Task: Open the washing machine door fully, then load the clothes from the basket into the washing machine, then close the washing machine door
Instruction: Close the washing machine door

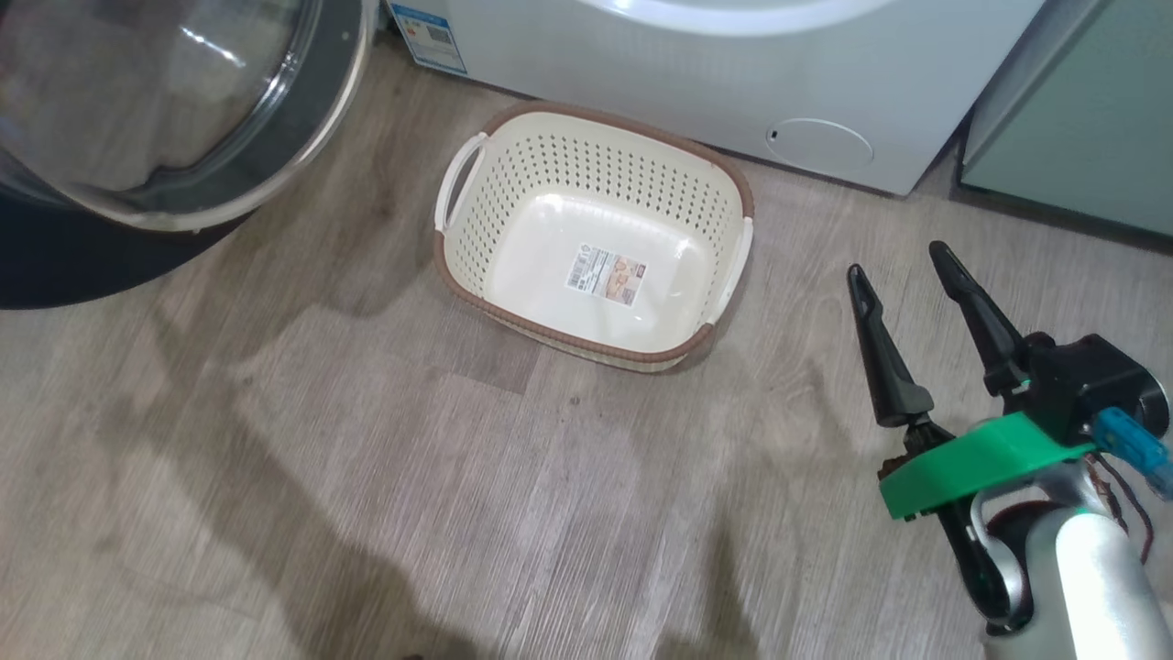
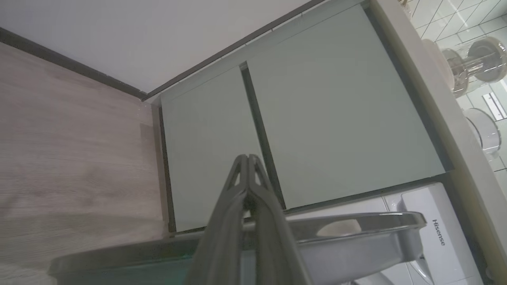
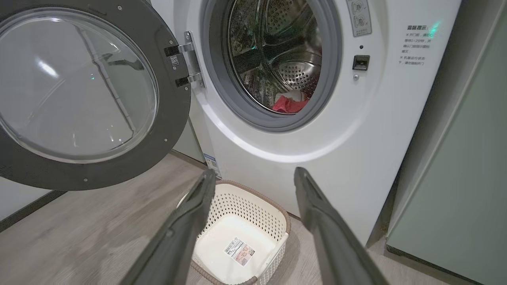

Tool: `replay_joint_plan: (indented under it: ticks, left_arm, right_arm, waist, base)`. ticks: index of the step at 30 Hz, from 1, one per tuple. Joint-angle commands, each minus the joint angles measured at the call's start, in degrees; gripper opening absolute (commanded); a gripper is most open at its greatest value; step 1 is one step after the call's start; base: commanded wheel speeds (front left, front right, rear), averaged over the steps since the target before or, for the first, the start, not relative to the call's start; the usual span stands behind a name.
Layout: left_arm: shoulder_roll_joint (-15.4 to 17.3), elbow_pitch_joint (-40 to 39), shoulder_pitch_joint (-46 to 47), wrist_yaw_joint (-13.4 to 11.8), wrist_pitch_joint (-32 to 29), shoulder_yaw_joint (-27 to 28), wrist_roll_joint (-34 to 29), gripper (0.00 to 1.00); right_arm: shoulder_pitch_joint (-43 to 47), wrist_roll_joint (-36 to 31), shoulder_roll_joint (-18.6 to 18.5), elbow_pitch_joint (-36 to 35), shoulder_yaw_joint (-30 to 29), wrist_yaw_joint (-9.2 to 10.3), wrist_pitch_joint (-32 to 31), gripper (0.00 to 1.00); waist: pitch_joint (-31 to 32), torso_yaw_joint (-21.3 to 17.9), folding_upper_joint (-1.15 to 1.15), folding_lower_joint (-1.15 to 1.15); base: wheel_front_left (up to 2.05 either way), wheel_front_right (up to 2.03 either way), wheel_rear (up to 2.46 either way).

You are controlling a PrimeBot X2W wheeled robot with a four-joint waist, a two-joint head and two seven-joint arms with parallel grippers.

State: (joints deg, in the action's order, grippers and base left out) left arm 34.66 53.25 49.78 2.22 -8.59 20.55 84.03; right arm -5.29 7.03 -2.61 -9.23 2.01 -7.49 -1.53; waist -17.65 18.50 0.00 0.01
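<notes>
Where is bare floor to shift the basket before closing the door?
Free: floor on the robot's side of the basket, and between basket and right gripper. Crowded: between basket and washing machine, and under the open door at left.

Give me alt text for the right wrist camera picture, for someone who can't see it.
An open washing machine holds red clothes in its drum, its round door swung wide to the left. An empty basket sits on the floor in front, seen between the open jaws of the right gripper.
</notes>
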Motion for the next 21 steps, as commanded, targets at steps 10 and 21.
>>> replay_joint_plan:
  ticks: [10,21]
  left_arm:
    - [4.73,0.83,2.95,3.5,-8.1,-1.73,-0.24,0.0]
    - [4.26,-3.84,0.67,4.99,-23.46,-2.3,4.82,0.0]
  right_arm:
    - [-2.28,-0.95,-0.27,-2.97,0.95,0.0,-0.55,1.0]
    - [-1.48,-0.37,-0.27,-2.2,0.48,0.0,0.14,1.0]
  waist:
    - [-1.42,-0.41,0.0,-0.01]
    - [0.48,0.22,0.0,-0.01]
  base:
    - [0.0,0.0,0.0]
    - [0.0,0.0,0.0]
